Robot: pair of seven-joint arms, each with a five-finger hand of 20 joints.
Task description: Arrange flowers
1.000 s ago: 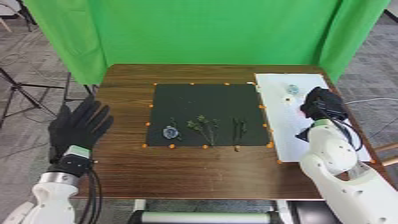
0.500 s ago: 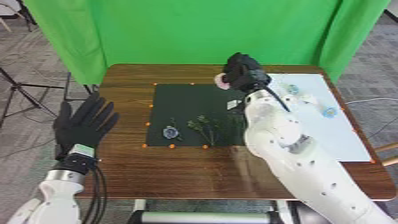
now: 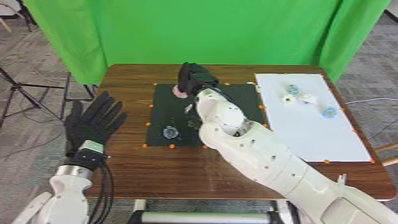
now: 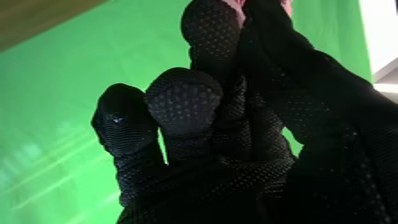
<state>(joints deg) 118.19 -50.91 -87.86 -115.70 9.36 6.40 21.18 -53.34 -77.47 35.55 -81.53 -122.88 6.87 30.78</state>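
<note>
Pink flower (image 3: pixel 179 92), fingertip-pinched in right hand (image 3: pixel 195 77)

From my station I'm counting two blue flowers (image 3: pixel 330 112) and two white flowers (image 3: pixel 289 99) on one white sheet (image 3: pixel 321 142), plus one blue-grey flower (image 3: pixel 171 132) on one black mat (image 3: pixel 171 107), and one pink flower (image 3: pixel 179 92) (greenery (image 3: pixel 193 124) is hiding partly, so I'm leaving it uncounted).

Head view clock: curtain (image 3: pixel 213 30) green at 12 — sheet (image 3: pixel 315 135) white at 3 — flower (image 3: pixel 179 93) pink at 11. Right hand (image 3: pixel 194 75) black, fingertips (image 4: pixel 185 102) pale-dotted.
</note>
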